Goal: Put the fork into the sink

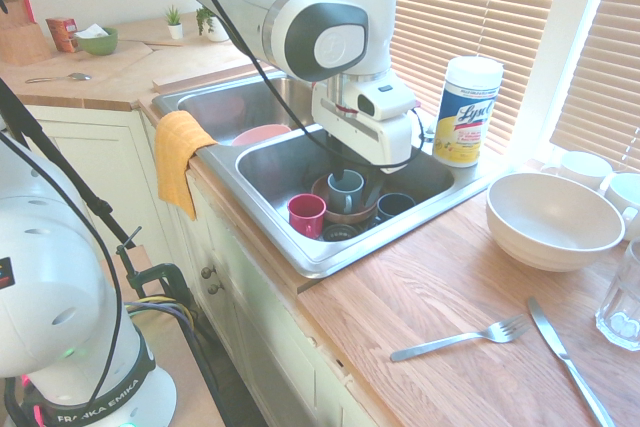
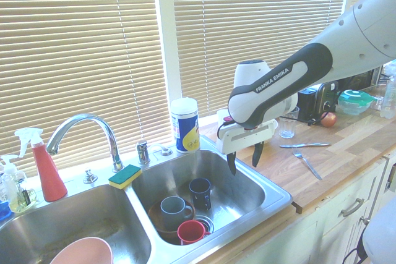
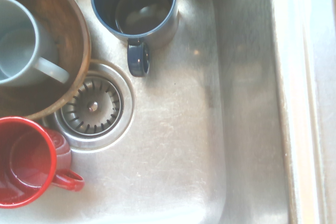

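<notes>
The gripper [image 2: 245, 159] hangs over the sink [image 2: 272, 185], fingers apart and empty; the fork [image 1: 459, 338] lies on the desk [image 1: 420, 292].

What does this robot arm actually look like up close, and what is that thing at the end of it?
The arm is smooth, rounded white plastic with dark grey bands at its joints; one band reads FRANKA EMIKA. A black cable runs along it. At its tip sits a boxy white gripper with two slim black fingers.

The silver fork [image 1: 462, 338] lies flat on the wooden counter, well apart from the steel sink [image 1: 285, 162].
</notes>
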Motion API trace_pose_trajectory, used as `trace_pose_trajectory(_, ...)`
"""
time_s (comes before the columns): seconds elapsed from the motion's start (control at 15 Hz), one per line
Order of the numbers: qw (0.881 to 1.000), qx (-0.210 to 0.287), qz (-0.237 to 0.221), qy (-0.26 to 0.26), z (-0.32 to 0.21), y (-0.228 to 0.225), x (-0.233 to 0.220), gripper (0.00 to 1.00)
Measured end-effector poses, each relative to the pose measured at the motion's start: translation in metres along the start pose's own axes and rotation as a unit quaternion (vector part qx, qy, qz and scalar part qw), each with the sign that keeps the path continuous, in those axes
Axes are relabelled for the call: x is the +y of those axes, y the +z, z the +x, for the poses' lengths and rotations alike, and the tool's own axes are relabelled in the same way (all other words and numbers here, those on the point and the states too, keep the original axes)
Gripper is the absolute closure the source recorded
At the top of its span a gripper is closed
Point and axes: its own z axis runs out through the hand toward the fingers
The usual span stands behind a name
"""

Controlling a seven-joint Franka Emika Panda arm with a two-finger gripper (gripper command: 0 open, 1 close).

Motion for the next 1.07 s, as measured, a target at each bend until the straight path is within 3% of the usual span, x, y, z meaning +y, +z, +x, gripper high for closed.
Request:
trace_pose_trajectory(0.2,1.000,-0.003,-0.003,-0.023,0.000,0.000,0.001,0.00)
trace_pose_trajectory(0.47,0.988,-0.034,-0.021,-0.148,0.024,-0.031,0.035,0.00)
trace_pose_trajectory(0.53,0.986,-0.033,-0.024,-0.159,0.037,-0.041,0.050,0.00)
trace_pose_trajectory(0.8,0.999,-0.006,-0.024,-0.044,0.101,-0.041,0.106,0.00)
trace_pose_trajectory(1.07,0.996,0.001,-0.028,0.089,0.141,-0.024,0.159,0.00)
